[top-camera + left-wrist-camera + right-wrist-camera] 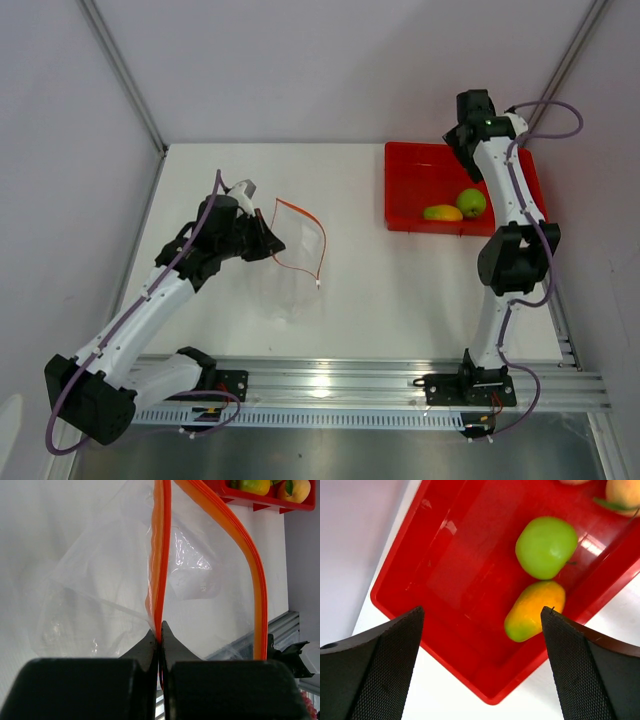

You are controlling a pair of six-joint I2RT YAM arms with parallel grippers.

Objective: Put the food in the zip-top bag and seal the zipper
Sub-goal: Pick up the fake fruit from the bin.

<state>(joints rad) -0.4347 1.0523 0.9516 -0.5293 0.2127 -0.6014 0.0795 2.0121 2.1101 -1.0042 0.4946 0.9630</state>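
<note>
The clear zip-top bag (292, 275) hangs from my left gripper left of centre above the white table, with its mouth open. My left gripper (262, 240) is shut on one side of the orange-red zipper (300, 213). In the left wrist view the pinched strip (161, 555) rises from the closed gripper (160, 630), and the other strip (245, 545) bows away to the right. The green apple (471, 203) and mango (441, 213) lie in the red tray (420, 170). My right gripper (482, 611) hovers open and empty over the tray (455, 565), beside the apple (546, 546) and mango (535, 610). A peach (624, 492) shows at the frame's top edge.
The red tray stands at the back right, near the right wall. The right arm (510, 200) crosses over it and hides part of it from above. An aluminium rail (330, 385) runs along the table's near edge. A peach (295, 489) in the tray shows in the left wrist view.
</note>
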